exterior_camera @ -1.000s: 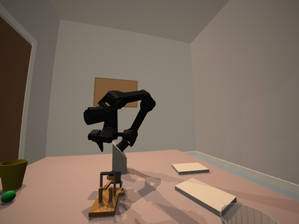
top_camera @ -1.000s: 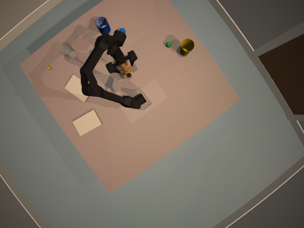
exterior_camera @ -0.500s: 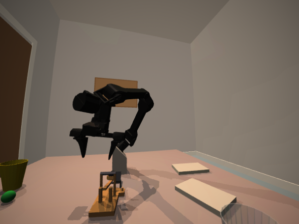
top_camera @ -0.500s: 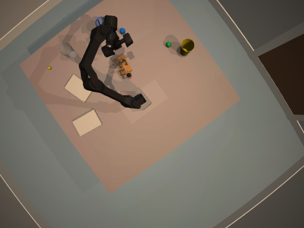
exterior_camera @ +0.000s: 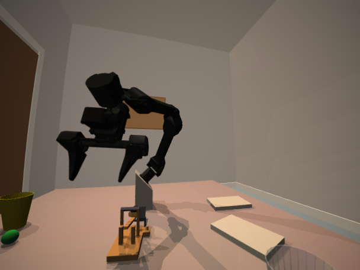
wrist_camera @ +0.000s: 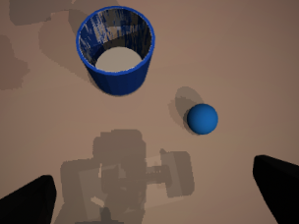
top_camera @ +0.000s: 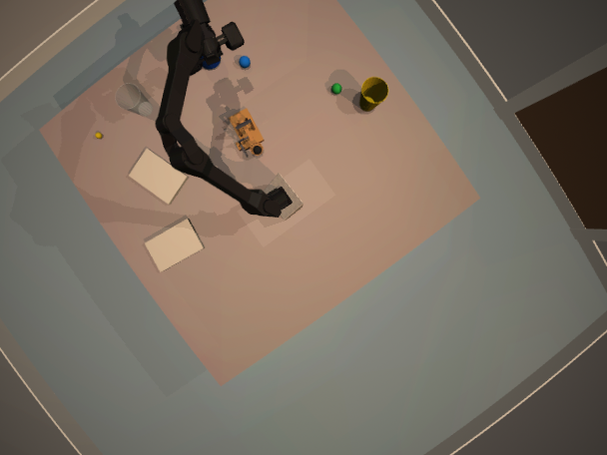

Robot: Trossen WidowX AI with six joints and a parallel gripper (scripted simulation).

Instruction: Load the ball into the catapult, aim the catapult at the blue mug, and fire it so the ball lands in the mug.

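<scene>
Holds nothing in the wide-open gripper [top_camera: 214, 46] [exterior_camera: 95, 180] [wrist_camera: 153, 169], far left by the blue mug [wrist_camera: 119, 84], probably clearing the catapult [top_camera: 254, 131] [exterior_camera: 124, 254]; has the black ball [top_camera: 257, 150] cupped there, seemingly for launching

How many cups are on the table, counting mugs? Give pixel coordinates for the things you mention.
3. The blue mug [top_camera: 212, 64] [wrist_camera: 119, 84] is near the blue ball [top_camera: 245, 62] [wrist_camera: 202, 119], the yellow cup [top_camera: 368, 100] [exterior_camera: 15, 211] is by the green ball [top_camera: 336, 89] [exterior_camera: 10, 237], and the clear cup [top_camera: 128, 96] [exterior_camera: 296, 259] is near a cream slab [top_camera: 156, 176] [exterior_camera: 246, 232]. The arm could hide another.

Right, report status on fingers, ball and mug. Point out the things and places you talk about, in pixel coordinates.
Fingers [exterior_camera: 95, 180] open, nothing held. Black ball [top_camera: 257, 150] in catapult [top_camera: 254, 131] [exterior_camera: 124, 253]. Blue ball [top_camera: 245, 62] [wrist_camera: 203, 119] beside blue mug [wrist_camera: 119, 84]; mug upright.
</scene>
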